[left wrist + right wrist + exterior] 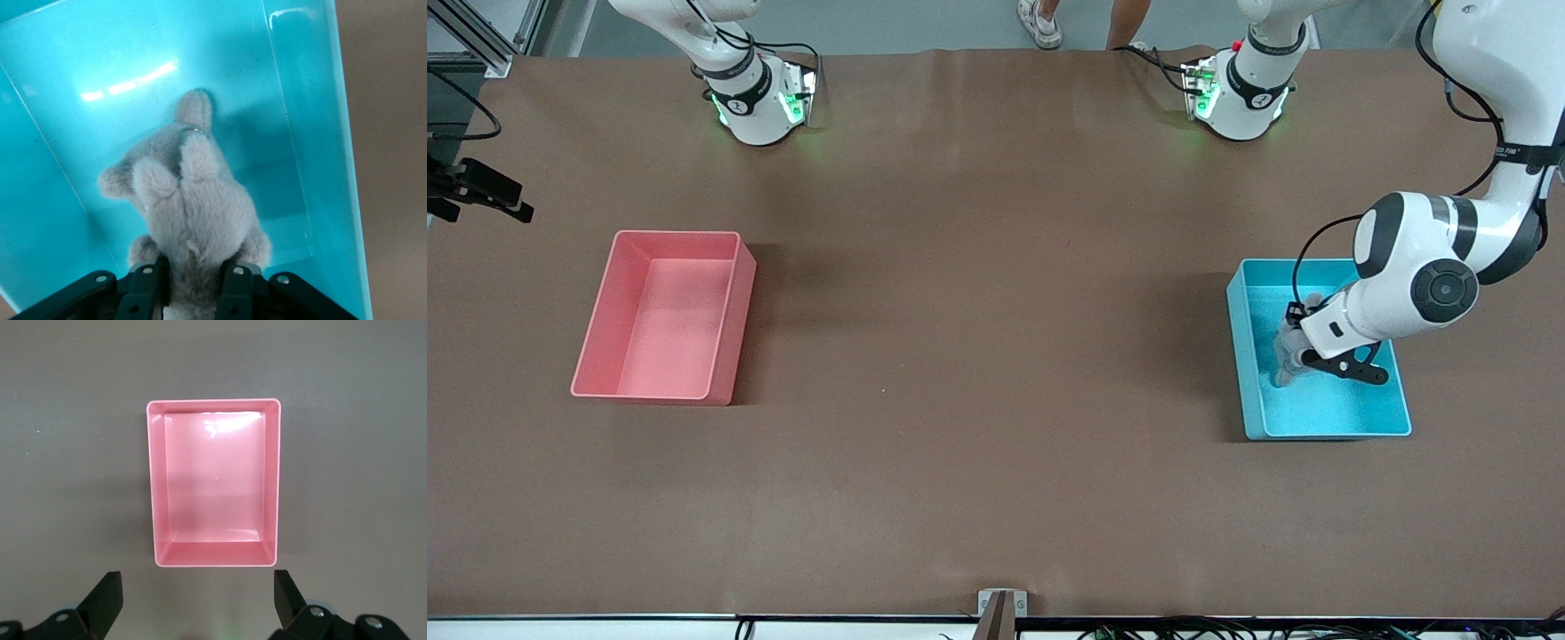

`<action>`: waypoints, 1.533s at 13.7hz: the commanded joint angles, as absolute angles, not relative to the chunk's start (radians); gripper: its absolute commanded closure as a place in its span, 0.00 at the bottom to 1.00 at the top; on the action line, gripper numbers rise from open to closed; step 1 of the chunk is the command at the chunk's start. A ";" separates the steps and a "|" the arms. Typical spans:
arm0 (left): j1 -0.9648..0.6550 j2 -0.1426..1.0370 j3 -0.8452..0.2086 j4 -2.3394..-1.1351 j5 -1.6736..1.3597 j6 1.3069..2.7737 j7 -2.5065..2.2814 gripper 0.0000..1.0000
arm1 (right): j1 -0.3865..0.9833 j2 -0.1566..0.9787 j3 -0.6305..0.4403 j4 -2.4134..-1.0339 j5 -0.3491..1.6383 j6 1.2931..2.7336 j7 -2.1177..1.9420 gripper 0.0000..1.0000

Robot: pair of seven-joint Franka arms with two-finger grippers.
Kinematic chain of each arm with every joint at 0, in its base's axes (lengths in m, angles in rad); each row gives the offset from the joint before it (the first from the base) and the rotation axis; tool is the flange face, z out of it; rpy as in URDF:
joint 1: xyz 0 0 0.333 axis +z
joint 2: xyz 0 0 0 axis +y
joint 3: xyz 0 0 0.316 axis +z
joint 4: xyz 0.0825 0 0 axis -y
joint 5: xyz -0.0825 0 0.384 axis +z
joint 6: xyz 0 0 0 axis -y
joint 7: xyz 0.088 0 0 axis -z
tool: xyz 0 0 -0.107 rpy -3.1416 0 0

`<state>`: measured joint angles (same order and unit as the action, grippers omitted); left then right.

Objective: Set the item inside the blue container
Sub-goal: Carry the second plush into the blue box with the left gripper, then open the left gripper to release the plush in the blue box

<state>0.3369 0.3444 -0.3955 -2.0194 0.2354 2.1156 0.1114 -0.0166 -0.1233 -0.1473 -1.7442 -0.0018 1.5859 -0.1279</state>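
Note:
The item is a grey plush toy [193,200], and it hangs inside the blue container [1240,356] with its head toward the floor. My left gripper [1303,354] reaches down into that bin, opening around the toy's rear end, one black finger [148,283] on each side. In the left wrist view the container's cyan walls [313,133] surround the toy. Whether the toy rests on the floor I cannot tell. My right gripper [198,600] hovers open and empty over bare table, just off one short wall of the pink bin; it shows at the left edge of the front view.
An empty pink bin [734,320] of the same shape stands toward the right arm's end of the table, also visible in the right wrist view [157,487]. Brown table surface [996,356] stretches between the two bins. My black right gripper juts in at the table's edge.

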 commanded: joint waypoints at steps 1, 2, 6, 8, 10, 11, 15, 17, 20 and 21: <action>0.345 0.333 -0.403 -2.023 0.252 2.125 0.118 0.05 | -0.021 -0.147 -0.140 -1.755 -0.014 1.595 -0.138 0.00; 0.345 0.328 -0.403 -2.014 0.250 2.125 0.123 0.00 | -0.020 -0.147 -0.138 -1.755 -0.014 1.594 -0.138 0.00; 0.345 0.313 -0.406 -1.941 0.247 2.067 0.135 0.00 | -0.021 -0.149 -0.138 -1.744 -0.014 1.580 -0.140 0.00; 0.345 0.313 -0.408 -1.869 0.244 1.979 0.138 0.00 | -0.023 -0.149 -0.140 -1.741 -0.014 1.572 -0.140 0.00; 0.345 0.295 -0.410 -1.813 0.178 1.909 0.153 0.00 | -0.023 -0.149 -0.138 -1.741 -0.014 1.572 -0.138 0.00; 0.351 0.272 -0.408 -1.783 0.141 1.876 0.166 0.00 | -0.023 -0.149 -0.138 -1.740 -0.014 1.574 -0.138 0.00; 0.365 0.178 -0.403 -1.668 0.077 1.732 0.153 0.00 | -0.021 -0.150 -0.137 -1.729 -0.011 1.568 -0.135 0.00; 0.367 0.118 -0.399 -1.664 0.049 1.701 0.109 0.00 | -0.023 -0.163 -0.140 -1.729 -0.009 1.566 -0.135 0.00; 0.367 0.046 -0.397 -1.649 0.032 1.684 0.064 0.00 | -0.021 -0.164 -0.140 -1.730 -0.005 1.565 -0.133 0.00; 0.367 0.034 -0.396 -1.637 0.028 1.683 0.064 0.00 | -0.023 -0.164 -0.140 -1.730 0.006 1.565 -0.133 0.00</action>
<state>0.3601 0.0708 -0.3986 -1.6480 0.0528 1.7003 0.0728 -0.0166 -0.1397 -0.1443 -1.7170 -0.0008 1.5722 -0.1285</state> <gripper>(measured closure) 0.000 0.000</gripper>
